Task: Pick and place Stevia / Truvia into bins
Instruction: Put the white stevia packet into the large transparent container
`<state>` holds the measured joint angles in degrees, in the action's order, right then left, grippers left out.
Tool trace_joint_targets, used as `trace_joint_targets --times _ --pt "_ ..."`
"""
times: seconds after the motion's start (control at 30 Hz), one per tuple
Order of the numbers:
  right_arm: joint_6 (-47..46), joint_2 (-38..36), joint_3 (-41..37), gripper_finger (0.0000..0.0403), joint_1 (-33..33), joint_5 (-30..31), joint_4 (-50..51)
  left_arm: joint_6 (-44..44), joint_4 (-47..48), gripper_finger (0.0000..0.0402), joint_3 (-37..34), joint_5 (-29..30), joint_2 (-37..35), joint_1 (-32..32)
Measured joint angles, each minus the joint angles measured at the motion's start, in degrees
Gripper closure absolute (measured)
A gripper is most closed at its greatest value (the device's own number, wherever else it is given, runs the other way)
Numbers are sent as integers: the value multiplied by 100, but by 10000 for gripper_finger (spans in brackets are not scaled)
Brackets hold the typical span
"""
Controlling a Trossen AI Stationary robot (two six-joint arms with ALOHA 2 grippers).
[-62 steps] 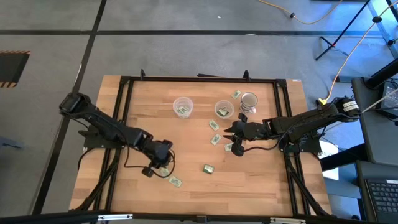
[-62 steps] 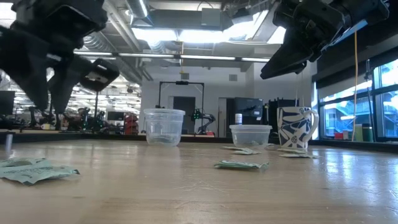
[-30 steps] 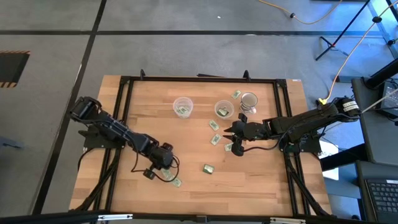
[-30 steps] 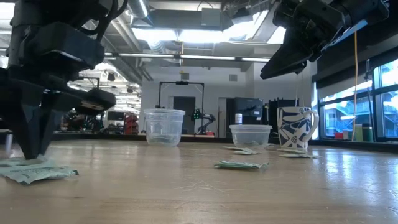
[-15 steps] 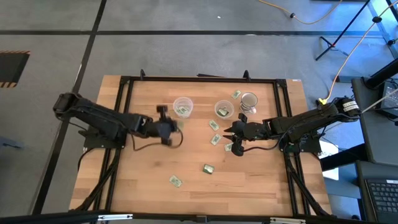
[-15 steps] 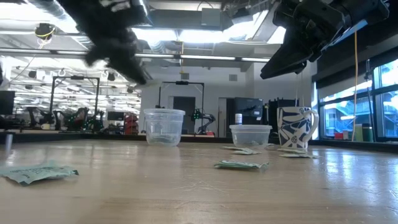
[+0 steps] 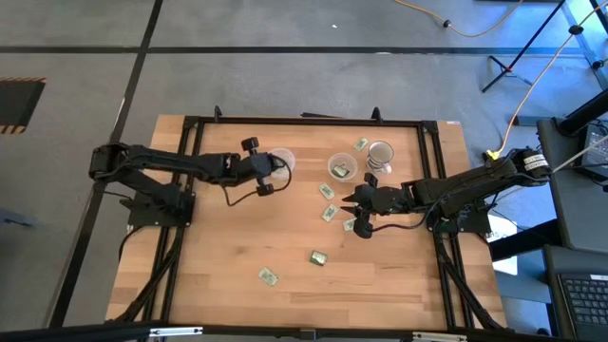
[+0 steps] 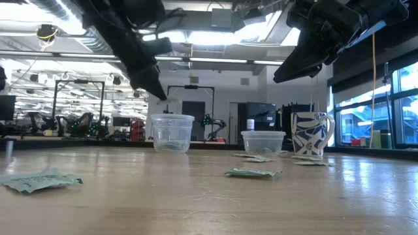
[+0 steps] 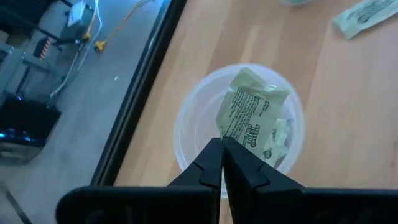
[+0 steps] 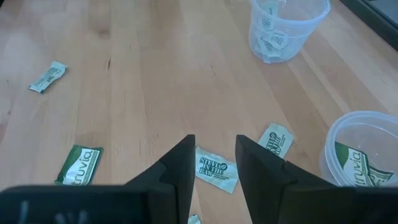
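My left gripper (image 7: 274,169) hangs over the left clear cup (image 7: 281,161), shut on a green-and-white sachet (image 9: 252,112); in the low view its tip (image 8: 159,93) is just above the cup's rim (image 8: 172,117). Another sachet (image 9: 281,134) lies inside that cup. My right gripper (image 7: 350,205) hovers open near the table's right side, above a loose sachet (image 10: 217,169) that lies flat between its fingers. The right cup (image 7: 342,167) holds a sachet (image 10: 357,163). More sachets lie flat on the table (image 7: 269,276) (image 7: 318,257) (image 7: 327,191). My left gripper pinches the sachet by one short edge (image 9: 229,138) between its two fingertips, which slant down from above. The sachet sticks out past the fingers, lifted clear above the mouth of the left cup (image 9: 186,134).
A patterned mug (image 7: 380,154) stands right of the right cup, and sachets lie beside it (image 7: 361,144) (image 7: 371,178). Two more sachets (image 7: 330,214) (image 7: 350,225) lie by my right gripper. The middle and left of the wooden table (image 7: 218,237) hold little. A black frame (image 7: 190,133) runs along the edges.
My left gripper was down on the two sachets near the table's near edge. It took hold of one, rose, swung toward the far edge, and now hangs over the left cup. The other sachet stayed where it was.
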<state>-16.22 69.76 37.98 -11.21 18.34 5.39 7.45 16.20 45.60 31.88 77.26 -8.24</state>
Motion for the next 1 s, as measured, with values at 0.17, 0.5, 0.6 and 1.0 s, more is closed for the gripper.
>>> trace_joint_targets --times 0.17,0.5,0.6,1.0 --pt "6 0 0 285 1 1 0 -3 -184 398 0 -338 310 -206" --pt "19 0 0 285 0 0 4 185 -223 374 0 0 739 -332" --pt "19 0 0 285 -1 0 4 190 -252 365 0 57 728 -332" --pt "1 0 0 285 0 1 22 478 -275 330 9 -574 -137 53"
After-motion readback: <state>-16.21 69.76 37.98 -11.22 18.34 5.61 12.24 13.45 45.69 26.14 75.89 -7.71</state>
